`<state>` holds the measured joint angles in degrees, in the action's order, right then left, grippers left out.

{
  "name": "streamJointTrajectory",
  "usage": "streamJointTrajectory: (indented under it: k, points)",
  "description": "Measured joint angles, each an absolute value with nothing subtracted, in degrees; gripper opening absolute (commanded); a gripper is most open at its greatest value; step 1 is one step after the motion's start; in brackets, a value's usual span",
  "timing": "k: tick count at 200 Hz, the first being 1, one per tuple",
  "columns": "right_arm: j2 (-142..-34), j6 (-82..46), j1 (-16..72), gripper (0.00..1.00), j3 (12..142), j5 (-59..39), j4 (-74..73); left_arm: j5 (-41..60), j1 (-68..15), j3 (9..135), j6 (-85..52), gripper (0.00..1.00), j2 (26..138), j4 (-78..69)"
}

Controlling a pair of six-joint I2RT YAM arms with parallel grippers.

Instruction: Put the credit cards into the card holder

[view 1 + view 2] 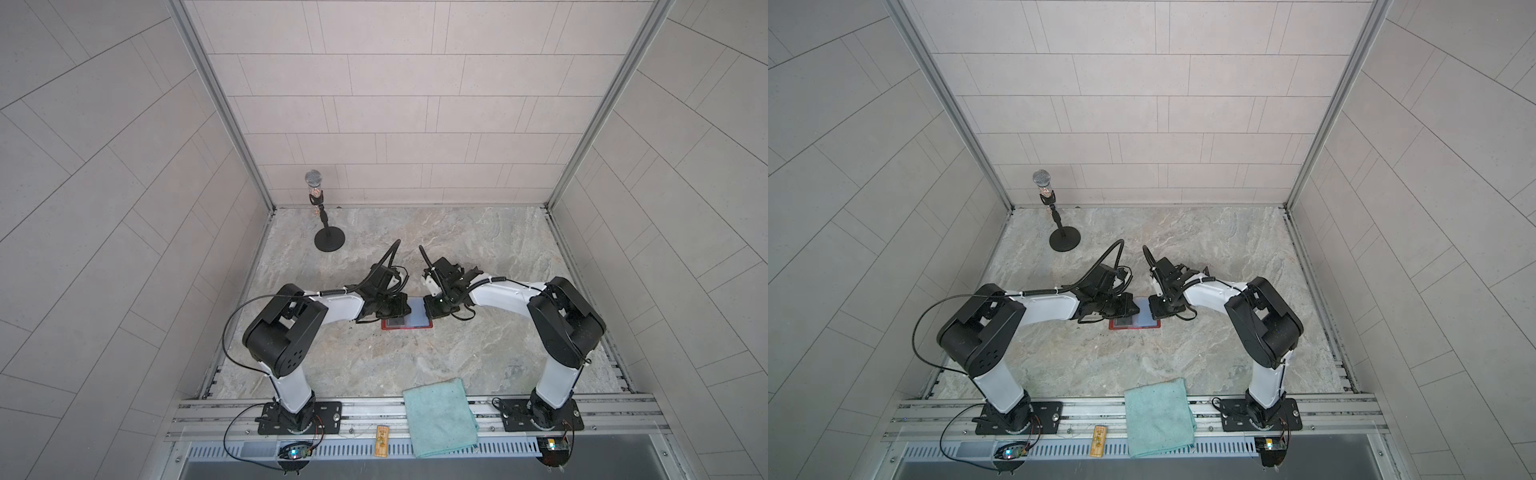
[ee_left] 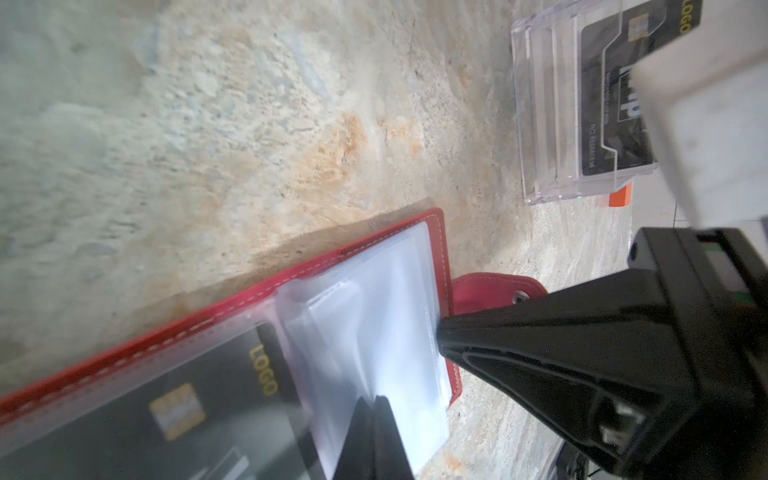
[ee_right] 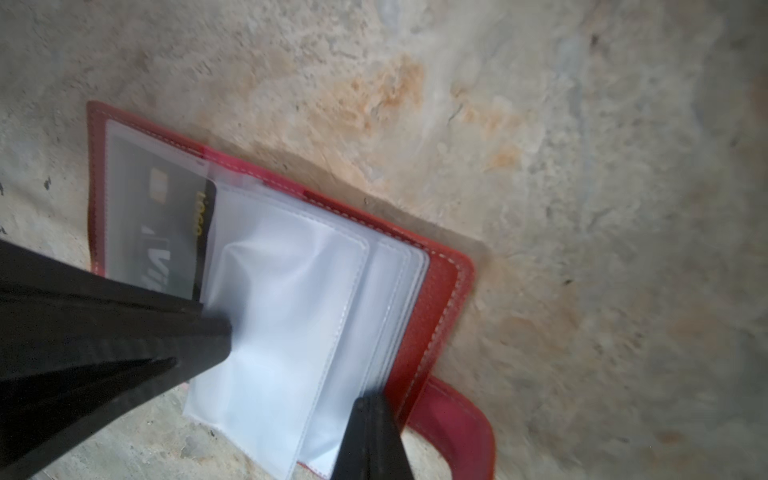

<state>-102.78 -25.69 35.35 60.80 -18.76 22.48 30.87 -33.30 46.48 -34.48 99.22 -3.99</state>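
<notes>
Between the two gripper tips, the card holder [image 1: 409,328] lies open on the stone table [image 1: 478,249]. The left gripper [image 3: 201,347] is closed, its tips at a loose clear sleeve [image 3: 282,316] near the spine; whether it pinches that sleeve I cannot tell. Just behind those tips, a black card [image 3: 166,232] sits inside a sleeve on that cover. The right gripper [image 2: 441,336] is closed too, its tip touching the outer edge of the sleeve stack, right beside the snap tab [image 2: 486,291]. Past it stands a clear box [image 2: 548,104] holding another black card [image 2: 611,124].
</notes>
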Motion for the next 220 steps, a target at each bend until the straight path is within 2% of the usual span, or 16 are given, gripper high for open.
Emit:
streamJointTrajectory:
  k: [87,159,220]
  points:
    - [-100.84,-25.69,35.29,0.0,60.77,-16.93,23.83,30.3,-33.3,45.98,-34.48,0.03,99.22,-3.9]
    - [-100.68,-25.69,35.35,0.0,60.4,-22.87,21.91,30.33,-33.3,45.82,-34.5,0.03,99.22,-4.1]
    - [-103.09,-25.71,35.33,0.0,60.4,-23.92,21.19,30.35,-33.3,45.15,-35.2,0.03,99.2,-5.48]
